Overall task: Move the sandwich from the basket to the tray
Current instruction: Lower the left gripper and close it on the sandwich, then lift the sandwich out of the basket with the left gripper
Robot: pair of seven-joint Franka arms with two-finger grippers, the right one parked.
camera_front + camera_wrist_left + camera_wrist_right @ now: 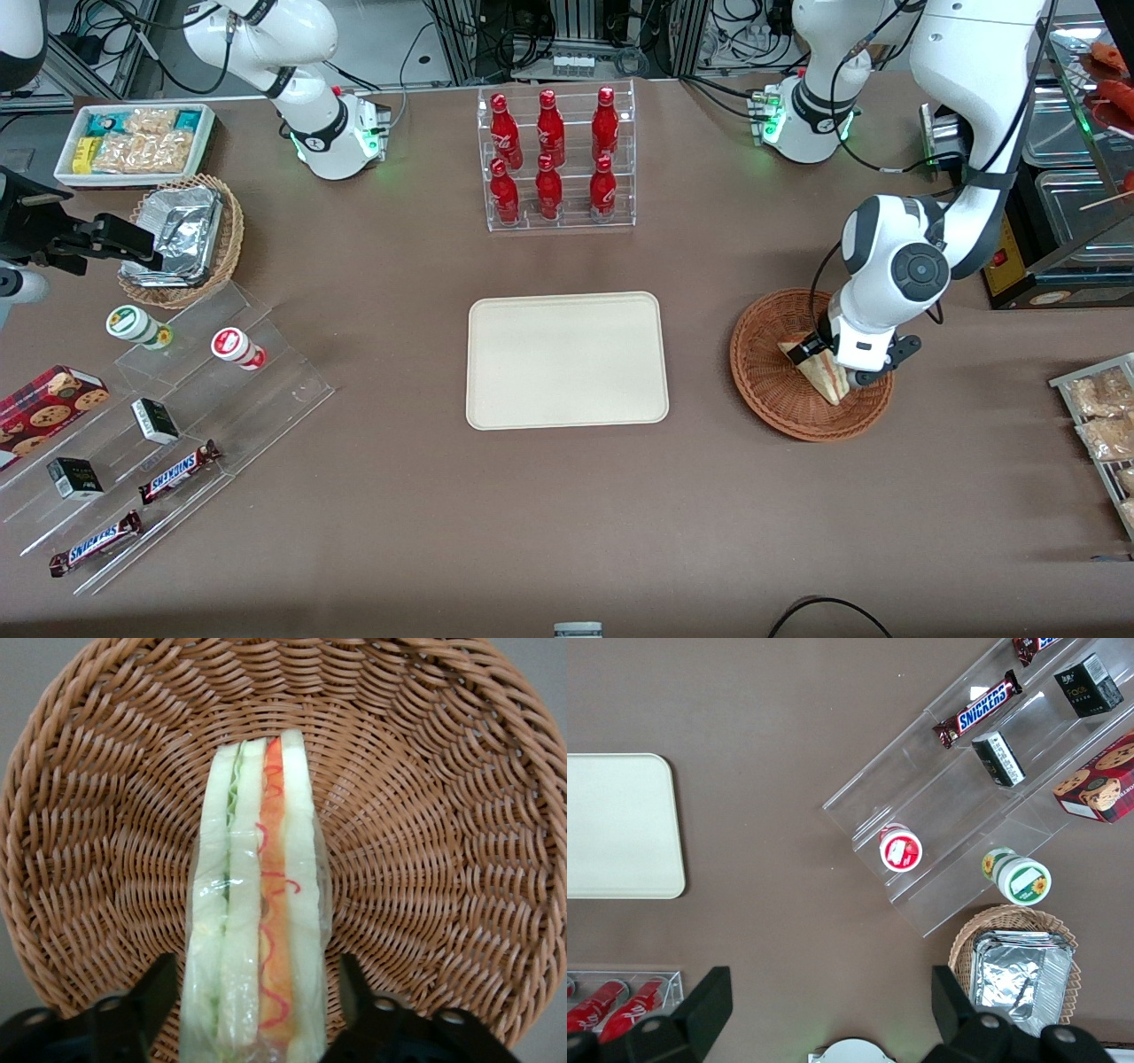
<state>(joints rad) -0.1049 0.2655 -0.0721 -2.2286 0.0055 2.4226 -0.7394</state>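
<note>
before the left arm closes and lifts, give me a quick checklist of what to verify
1. End effector down in the basket: ok.
2. Fingers straddle the sandwich, one on each side: ok.
3. Fingers closed on the sandwich: not ok, gaps show on both sides.
4. Sandwich standing on edge, filling layers facing the wrist camera: ok.
5. Tray bare and ready: ok.
6. Path from basket to tray free of objects on the table: ok.
</note>
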